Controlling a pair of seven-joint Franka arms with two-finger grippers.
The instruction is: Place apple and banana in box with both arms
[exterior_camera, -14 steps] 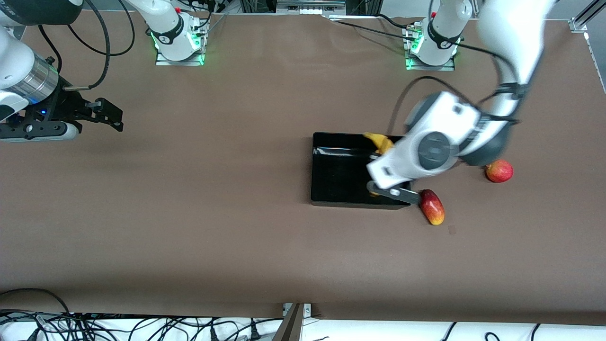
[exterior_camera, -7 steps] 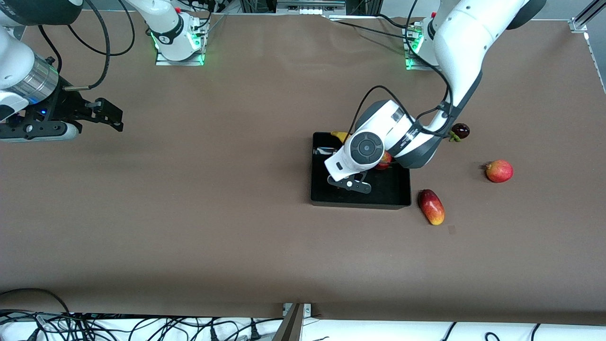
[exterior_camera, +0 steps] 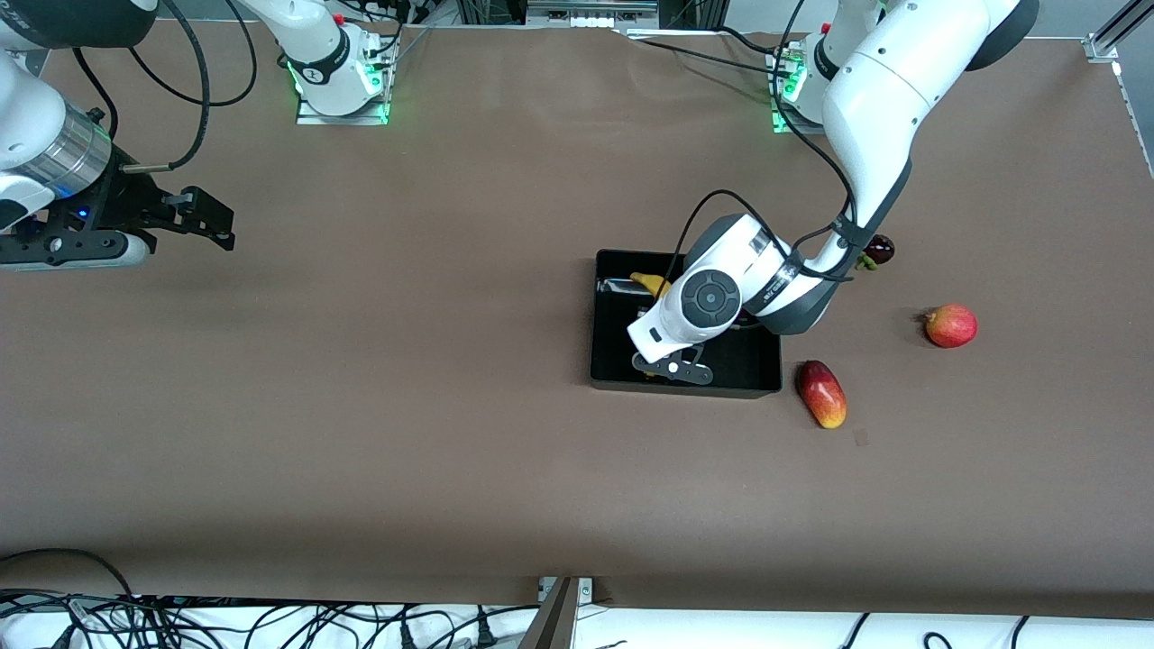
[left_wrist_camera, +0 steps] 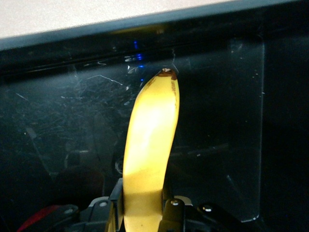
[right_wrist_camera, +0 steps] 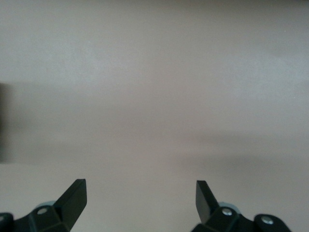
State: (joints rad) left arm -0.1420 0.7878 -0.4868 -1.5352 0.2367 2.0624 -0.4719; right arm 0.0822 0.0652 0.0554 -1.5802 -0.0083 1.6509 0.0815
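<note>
While the right gripper point(right_wrist_camera: 140, 203) waits open, the left gripper point(left_wrist_camera: 142, 212) grips the banana point(left_wrist_camera: 149, 150) lengthwise over the box point(exterior_camera: 613, 374).

Left claw point(exterior_camera: 669, 372) lowered banana point(left_wrist_camera: 149, 159) deeper into box point(exterior_camera: 613, 374)

High front camera facing robots, wrist cameras close, box point(exterior_camera: 613, 361) probably shared

No legible text, label, brand name, number or sign appears in any of the three views; the markings on the arm bases at the top edge of the table cannot be made out as characters
</note>
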